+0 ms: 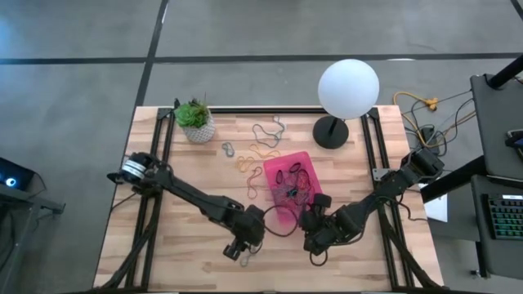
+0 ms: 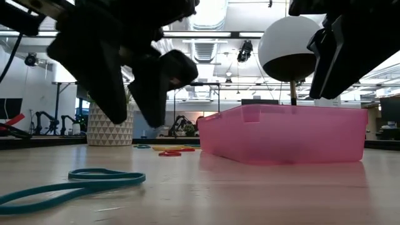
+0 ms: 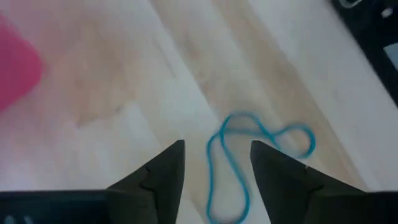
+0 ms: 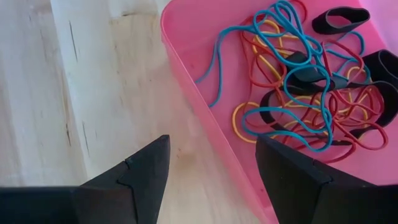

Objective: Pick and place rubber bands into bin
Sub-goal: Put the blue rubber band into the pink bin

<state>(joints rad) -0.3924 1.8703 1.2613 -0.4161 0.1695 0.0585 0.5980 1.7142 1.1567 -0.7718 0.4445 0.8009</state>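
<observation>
Pink bin [image 4: 186, 93] holds a tangle of rubber bands [image 4: 298, 81]; both tools partly open, holding nothing.
Right tool [image 4: 211, 174] hangs over the bin's near wall, with the blue, red, yellow and black bands just ahead of it. Left tool [image 3: 214, 168] is over bare counter [image 3: 112, 93], a loose blue band [image 3: 249, 149] lying between its fingers; its wrist view shows this. High view shows more bands [image 1: 257, 147] beyond the bin.

Both dark six-joint arms reach inward and low over the near half of the table, the left two-finger gripper [image 3: 214, 165] pointing down with fingers parted, the right two-finger gripper [image 4: 211, 168] alongside it, fingers partly open.
</observation>
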